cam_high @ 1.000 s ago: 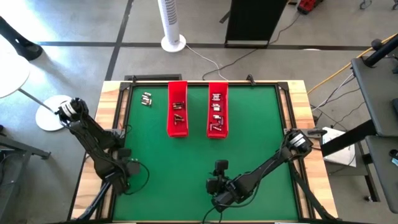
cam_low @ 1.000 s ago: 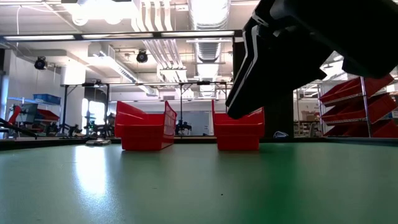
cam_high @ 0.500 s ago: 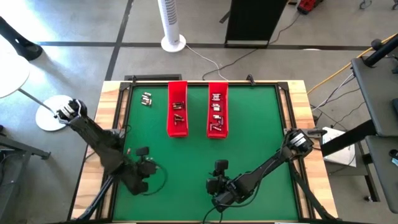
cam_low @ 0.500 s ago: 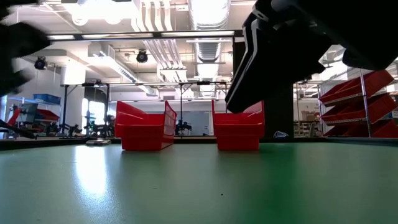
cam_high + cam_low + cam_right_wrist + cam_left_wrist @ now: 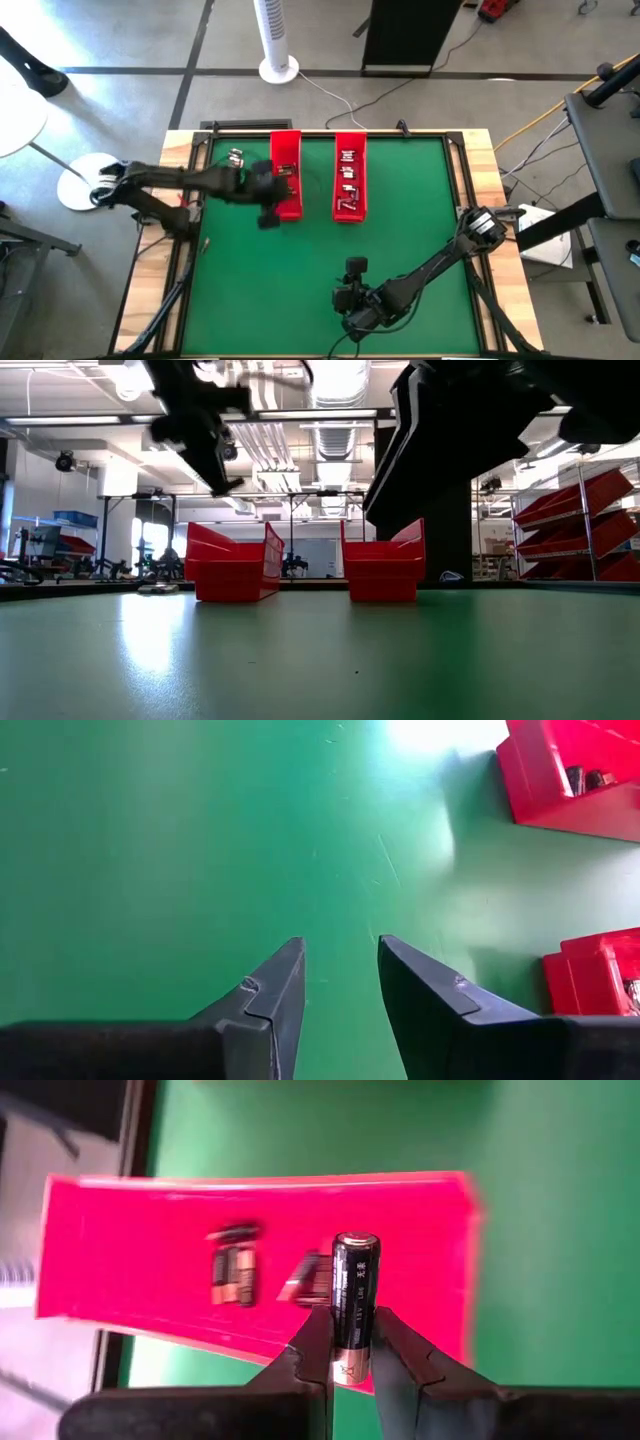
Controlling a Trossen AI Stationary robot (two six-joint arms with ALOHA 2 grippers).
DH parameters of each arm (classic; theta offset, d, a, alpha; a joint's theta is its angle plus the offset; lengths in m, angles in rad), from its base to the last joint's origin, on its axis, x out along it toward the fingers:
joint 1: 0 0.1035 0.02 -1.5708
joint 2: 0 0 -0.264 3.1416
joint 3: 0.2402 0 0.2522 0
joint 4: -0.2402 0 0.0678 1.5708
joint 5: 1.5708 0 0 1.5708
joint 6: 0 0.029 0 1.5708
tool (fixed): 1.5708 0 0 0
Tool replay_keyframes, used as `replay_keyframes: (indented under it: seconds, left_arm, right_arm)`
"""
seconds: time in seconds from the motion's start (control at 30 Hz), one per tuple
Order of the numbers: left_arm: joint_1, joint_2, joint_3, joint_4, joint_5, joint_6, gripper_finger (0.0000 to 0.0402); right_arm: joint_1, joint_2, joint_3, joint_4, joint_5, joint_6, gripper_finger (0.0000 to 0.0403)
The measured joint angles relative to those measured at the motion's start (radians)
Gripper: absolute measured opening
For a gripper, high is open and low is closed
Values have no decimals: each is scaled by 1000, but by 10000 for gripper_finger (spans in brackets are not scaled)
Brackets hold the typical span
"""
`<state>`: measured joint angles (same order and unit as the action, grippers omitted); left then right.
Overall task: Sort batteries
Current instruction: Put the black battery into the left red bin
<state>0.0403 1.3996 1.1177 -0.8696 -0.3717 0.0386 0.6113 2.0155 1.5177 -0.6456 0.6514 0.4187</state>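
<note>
The loose batteries [image 5: 235,158] sit at the far left corner of the table [image 5: 400,240], just left of the left red tray [image 5: 286,205]. The left gripper [image 5: 348,1342] hangs right over that tray, fingers clenched on one battery [image 5: 355,1305]. The battery's long axis runs straight out along the fingers, its free end pointing down at the tray floor, where a few more batteries [image 5: 233,1270] lie. So the drop looks like a simple release. The right gripper [image 5: 340,982] waits over bare table near the front edge, fingers apart and holding nothing, well away from the right tray [image 5: 349,178].
</note>
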Motion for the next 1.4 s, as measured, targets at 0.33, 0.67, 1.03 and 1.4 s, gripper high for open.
replay_keyframes:
  seconds: [0.33, 0.67, 1.03, 1.4]
  left_arm:
    - [221, 198, 57, 62, 50, 202, 23]
    - [302, 415, 99, 77, 69, 278, 23]
    - [315, 530, 108, 146, 76, 278, 34]
    - [315, 503, 100, 145, 70, 297, 115]
  right_arm:
    - [4, 0, 0, -2, -1, -9, 132]
    - [4, 0, 0, -2, -1, -8, 112]
    - [4, 0, -2, -1, -1, -10, 93]
    - [4, 0, -3, 0, 0, -10, 113]
